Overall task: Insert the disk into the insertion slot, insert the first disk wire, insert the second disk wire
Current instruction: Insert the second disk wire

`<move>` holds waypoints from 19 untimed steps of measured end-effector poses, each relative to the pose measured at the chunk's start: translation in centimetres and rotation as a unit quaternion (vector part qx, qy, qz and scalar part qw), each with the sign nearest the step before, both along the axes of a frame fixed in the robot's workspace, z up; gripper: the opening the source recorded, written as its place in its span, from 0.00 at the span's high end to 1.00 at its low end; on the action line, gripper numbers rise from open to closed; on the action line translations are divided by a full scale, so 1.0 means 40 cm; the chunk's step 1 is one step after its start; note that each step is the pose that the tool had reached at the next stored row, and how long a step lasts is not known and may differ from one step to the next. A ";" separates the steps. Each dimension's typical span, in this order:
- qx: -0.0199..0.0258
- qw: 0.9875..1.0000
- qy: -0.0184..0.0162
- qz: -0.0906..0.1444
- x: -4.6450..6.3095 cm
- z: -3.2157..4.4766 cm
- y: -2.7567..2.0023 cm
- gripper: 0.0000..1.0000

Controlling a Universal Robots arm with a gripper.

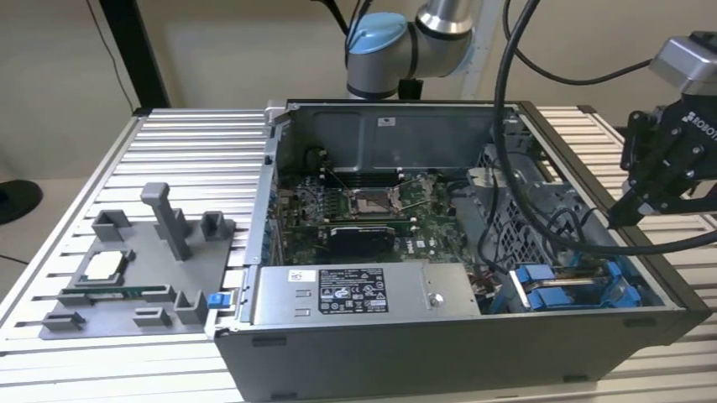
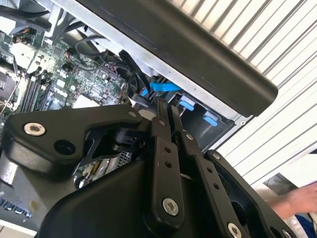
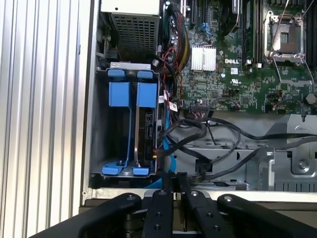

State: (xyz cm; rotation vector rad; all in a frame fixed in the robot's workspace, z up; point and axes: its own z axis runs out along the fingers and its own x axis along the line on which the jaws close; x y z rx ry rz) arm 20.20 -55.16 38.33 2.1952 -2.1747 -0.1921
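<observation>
While my black gripper (image 1: 627,217) hangs with fingers pressed together, the disk in its bright blue plastic frame (image 3: 132,130) sits inside the open grey computer case (image 1: 448,336)

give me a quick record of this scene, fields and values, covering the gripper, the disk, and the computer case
gripper: fingers shut, holding a black cable, above the case's edge at the exterior view's right
disk: in its blue carrier, seated in the drive bay
computer case: open, lying on the slatted table
power supply: grey box next to the bay
cables: black, running beside the bay
</observation>
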 end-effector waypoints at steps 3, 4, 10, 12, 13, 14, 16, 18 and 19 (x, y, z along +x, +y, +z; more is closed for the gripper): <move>0.000 1.000 0.000 -0.002 -0.014 0.008 0.001 1.00; 0.000 1.000 -0.001 -0.003 -0.018 0.008 0.001 1.00; 0.000 1.000 -0.001 -0.004 -0.059 0.014 0.001 1.00; 0.000 1.000 -0.002 -0.004 -0.076 0.018 0.002 1.00; 0.000 1.000 -0.002 -0.004 -0.083 0.019 0.003 1.00; 0.000 1.000 -0.003 -0.004 -0.091 0.021 0.003 1.00; 0.000 1.000 -0.005 -0.004 -0.107 0.022 0.003 1.00; 0.002 1.000 -0.009 -0.004 -0.125 0.022 0.001 1.00; 0.003 1.000 -0.012 -0.004 -0.132 0.021 0.000 1.00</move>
